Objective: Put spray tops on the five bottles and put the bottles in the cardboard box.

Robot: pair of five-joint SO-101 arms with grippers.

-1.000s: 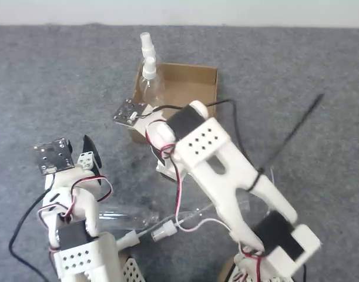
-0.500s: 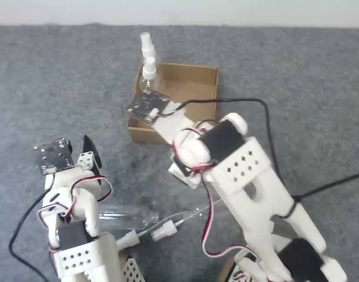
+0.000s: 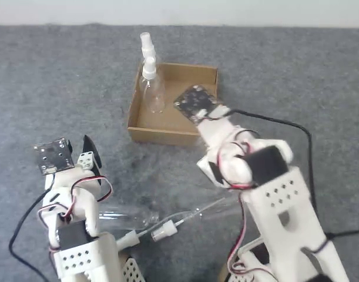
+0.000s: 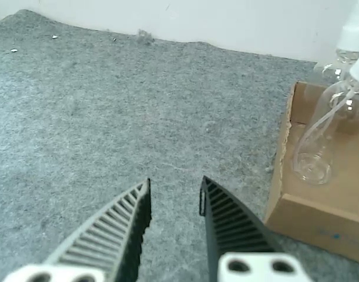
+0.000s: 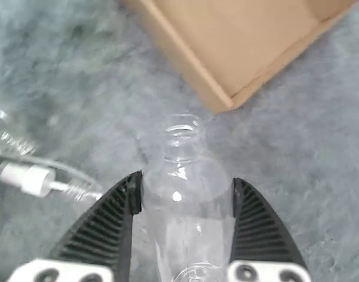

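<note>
In the high view, the cardboard box (image 3: 161, 133) sits on the grey felt table (image 3: 302, 64), far of both arms. A capped bottle (image 3: 152, 88) stands upright in its far left corner. A second capped bottle (image 3: 146, 42) stands at that same corner, and you cannot tell whether it is inside the wall or just behind it. The left arm (image 3: 73, 220) is near and to the left. The right arm (image 3: 279, 200) is on the right, with its wrist over the box's near right corner. Between the arm bases a clear lying bottle (image 3: 129, 218) rests on its side. A loose spray top (image 3: 161, 233) lies just right of it, its tube pointing right.

In the left wrist view, your left gripper (image 4: 174, 189) is empty above bare felt. Its jaws stand a narrow gap apart, and the box is well to its right.

In the right wrist view, your right gripper (image 5: 186, 179) is partly open and closed on the body of an uncapped bottle (image 5: 180, 138). The bottle's open neck points towards the box's near corner.
</note>
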